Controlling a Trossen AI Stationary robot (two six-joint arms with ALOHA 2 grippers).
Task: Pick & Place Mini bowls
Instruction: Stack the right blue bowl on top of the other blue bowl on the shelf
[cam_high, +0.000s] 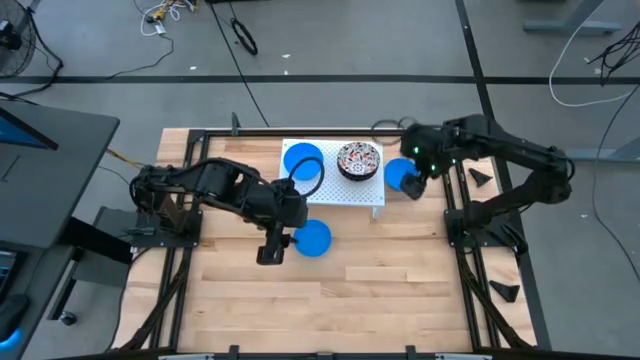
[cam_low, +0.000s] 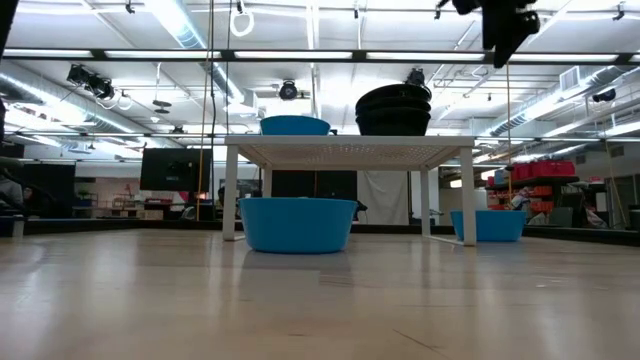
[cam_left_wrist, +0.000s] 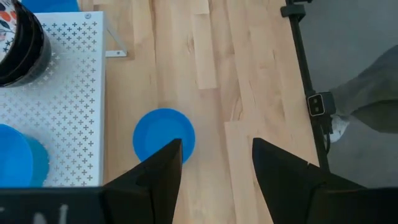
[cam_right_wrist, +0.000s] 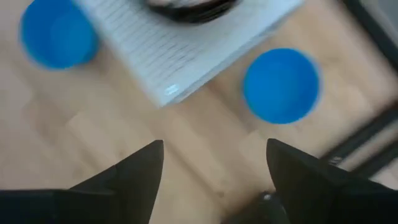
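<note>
A white perforated rack (cam_high: 335, 187) is standing on the wooden table (cam_high: 330, 300), toward its far edge. On top of it, one plain blue mini bowl (cam_high: 302, 160) is sitting at the left end, and a stack of floral-patterned mini bowls (cam_high: 359, 160) is sitting beside it at the right end; how many are in the stack I cannot tell.

A second blue mini bowl (cam_high: 313, 238) is resting on the table just in front of the rack. A third blue mini bowl (cam_high: 401, 175) is lying on the wood just off the rack's right end.

The left gripper (cam_high: 271, 252) is hanging high over the table right beside the front bowl, its fingers (cam_left_wrist: 163, 167) spread apart and holding nothing. The right gripper (cam_high: 417, 186) is hovering above the bowl at the rack's right end, jaws standing wide and empty, with that bowl showing clear of its fingers (cam_right_wrist: 142, 163) in the right wrist view.
</note>
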